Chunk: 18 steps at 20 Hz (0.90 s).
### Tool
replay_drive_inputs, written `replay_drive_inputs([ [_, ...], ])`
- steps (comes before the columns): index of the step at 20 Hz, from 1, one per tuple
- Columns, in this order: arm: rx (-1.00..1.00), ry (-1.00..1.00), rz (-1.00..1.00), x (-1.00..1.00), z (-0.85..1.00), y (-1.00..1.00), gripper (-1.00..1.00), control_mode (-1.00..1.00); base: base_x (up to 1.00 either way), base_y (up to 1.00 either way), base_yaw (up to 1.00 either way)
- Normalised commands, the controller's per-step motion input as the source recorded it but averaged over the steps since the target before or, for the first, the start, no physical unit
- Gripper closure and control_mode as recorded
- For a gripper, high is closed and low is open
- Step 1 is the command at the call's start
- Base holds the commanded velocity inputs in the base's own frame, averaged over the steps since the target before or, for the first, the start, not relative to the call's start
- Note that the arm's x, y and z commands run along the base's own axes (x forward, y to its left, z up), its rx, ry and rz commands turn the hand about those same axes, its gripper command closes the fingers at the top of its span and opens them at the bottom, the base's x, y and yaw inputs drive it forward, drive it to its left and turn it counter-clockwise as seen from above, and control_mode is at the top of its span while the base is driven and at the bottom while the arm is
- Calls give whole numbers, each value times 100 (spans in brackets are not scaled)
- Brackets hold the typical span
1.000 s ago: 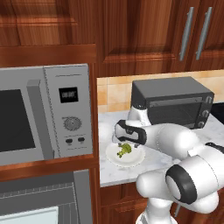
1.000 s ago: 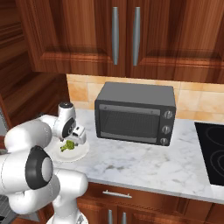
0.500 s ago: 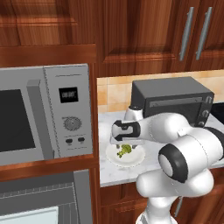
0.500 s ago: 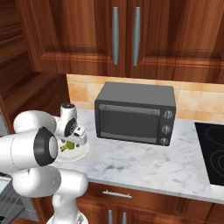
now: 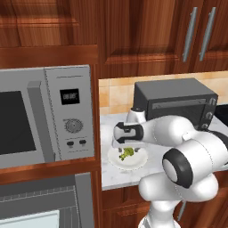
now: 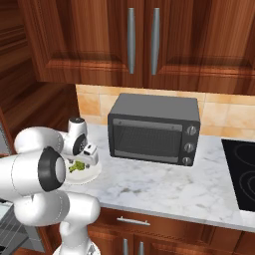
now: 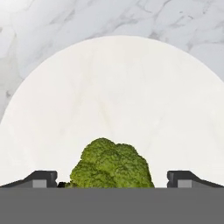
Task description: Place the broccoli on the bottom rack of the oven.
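The broccoli [image 7: 111, 166], a small green floret, lies on a white plate [image 7: 113, 87] on the marble counter. My gripper [image 7: 113, 179] is open right above it, one dark fingertip [image 7: 41, 177] on each side of the floret, apart from it. From the left base view the broccoli [image 5: 128, 152] shows under the hand, with the gripper [image 5: 123, 145] pointing down at the plate [image 5: 133, 163]. The right base view has the broccoli [image 6: 75, 166] on the plate [image 6: 89, 174] beside my hand. The grey oven [image 5: 44, 202] with its ribbed interior sits low at the left, below the counter.
A steel microwave [image 5: 49, 116] with display and dial stands left of the plate. A black toaster oven [image 6: 154, 129] stands on the counter to the right, and a black cooktop [image 6: 239, 169] lies further right. Wooden cabinets hang above.
My hand has come down a little and leftward over the plate, and the arm's elbow has swung up. The broccoli and plate have not moved.
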Motion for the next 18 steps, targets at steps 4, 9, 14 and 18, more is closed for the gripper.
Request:
replay_drive_inputs([
  [4, 0, 0, 0, -14, -2, 0, -100, -100, 0, 0, 0],
  [9, 0, 1, 0, 0, -5, 0, -100, -100, 0, 0, 0],
  [14, 0, 0, 0, 0, -2, 0, 100, -100, 0, 0, 0],
  [18, 0, 0, 0, 0, 0, 0, 100, -100, 0, 0, 0],
])
